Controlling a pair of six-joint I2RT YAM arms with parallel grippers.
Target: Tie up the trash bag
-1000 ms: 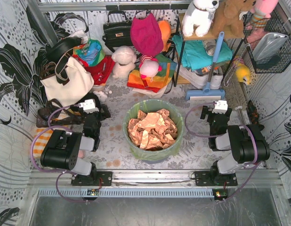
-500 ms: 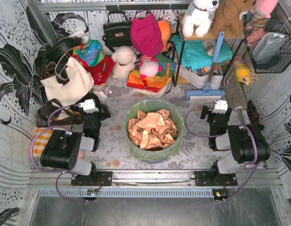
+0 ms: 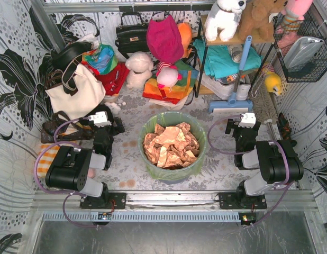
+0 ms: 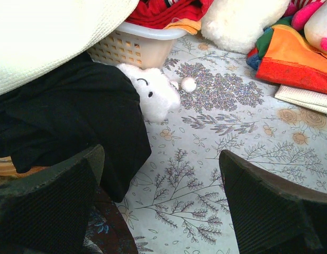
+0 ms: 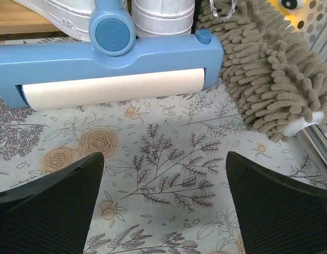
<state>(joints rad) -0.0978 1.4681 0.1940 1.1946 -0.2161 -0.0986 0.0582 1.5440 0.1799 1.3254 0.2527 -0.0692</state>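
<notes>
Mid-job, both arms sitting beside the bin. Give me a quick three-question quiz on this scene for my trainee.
1. True or false: the left tool is shut on the trash bag.
2. What lies just ahead of the right tool in its wrist view? A) a blue roller head B) a stack of plates C) a red bucket
3. Short answer: is the bag's mouth tied or open, and what shows inside?

Key
1. False: both tools are open and hold nothing.
2. A.
3. Open; crumpled copper-brown paper.
</notes>
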